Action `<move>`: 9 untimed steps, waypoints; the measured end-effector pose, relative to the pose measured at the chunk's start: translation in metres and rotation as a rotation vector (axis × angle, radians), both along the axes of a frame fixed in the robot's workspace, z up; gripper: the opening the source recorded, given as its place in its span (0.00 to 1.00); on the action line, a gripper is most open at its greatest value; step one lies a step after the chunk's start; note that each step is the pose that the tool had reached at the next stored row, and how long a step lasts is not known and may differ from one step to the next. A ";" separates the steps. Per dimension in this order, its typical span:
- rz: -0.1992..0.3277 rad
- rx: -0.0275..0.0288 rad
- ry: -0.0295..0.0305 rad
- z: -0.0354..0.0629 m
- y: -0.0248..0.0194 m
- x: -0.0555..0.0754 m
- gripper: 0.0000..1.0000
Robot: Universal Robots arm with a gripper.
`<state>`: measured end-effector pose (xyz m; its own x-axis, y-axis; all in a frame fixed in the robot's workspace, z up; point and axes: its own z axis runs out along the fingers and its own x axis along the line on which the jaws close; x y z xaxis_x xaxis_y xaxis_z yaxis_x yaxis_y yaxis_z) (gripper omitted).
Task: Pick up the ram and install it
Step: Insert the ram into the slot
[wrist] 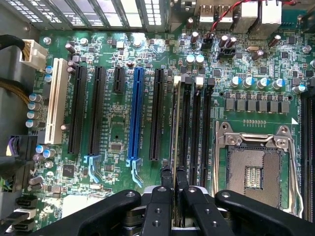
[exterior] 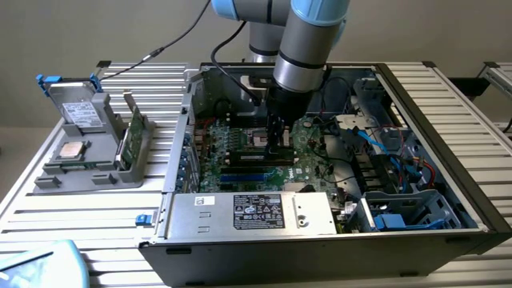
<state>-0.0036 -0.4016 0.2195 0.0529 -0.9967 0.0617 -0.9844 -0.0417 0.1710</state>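
You had the gripper [wrist: 174,181] down inside the computer case [exterior: 320,264], fingers nearly closed and pinching the ram [wrist: 175,123] by its upper edge. The ram stood edge-on near the middle of the motherboard [wrist: 115,129], between a black expansion slot [wrist: 156,115] and the processor socket [wrist: 256,167]. I couldn't tell whether it was seated.

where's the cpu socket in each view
exterior view: cpu socket, just at the exterior view's left of the gripper
wrist view: cpu socket beside the black memory slots, on their side away from the blue slot
shared landmark: the gripper
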 end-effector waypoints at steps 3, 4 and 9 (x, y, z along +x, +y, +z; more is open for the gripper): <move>0.000 0.0006 0.0001 0.0000 -0.0001 0.000 0.14; 0.000 0.0006 0.0001 0.0000 -0.0002 0.000 0.14; 0.000 0.0009 0.0001 0.0000 -0.0002 0.000 0.14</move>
